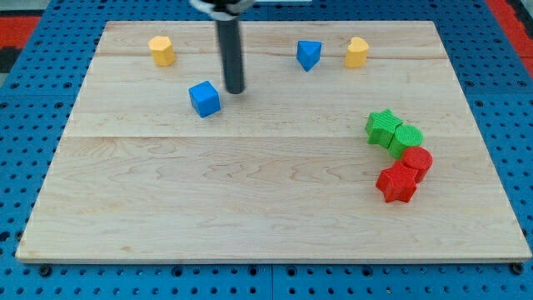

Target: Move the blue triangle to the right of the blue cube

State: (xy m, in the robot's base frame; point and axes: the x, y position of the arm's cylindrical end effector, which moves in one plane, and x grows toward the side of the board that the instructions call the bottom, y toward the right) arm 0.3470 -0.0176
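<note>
The blue triangle (309, 55) lies near the view's top, right of centre, next to a yellow block (357, 52). The blue cube (204, 98) sits left of centre in the upper half of the wooden board (250, 192). My rod comes down from the view's top, and my tip (235, 89) rests on the board just to the right of the blue cube, a small gap apart. The triangle is well to the right of my tip and slightly higher in the view.
A yellow block (161, 51) sits at the upper left. At the right, a green star (383, 127), a green block (407, 137), a red block (417, 160) and a red star (397, 183) cluster together.
</note>
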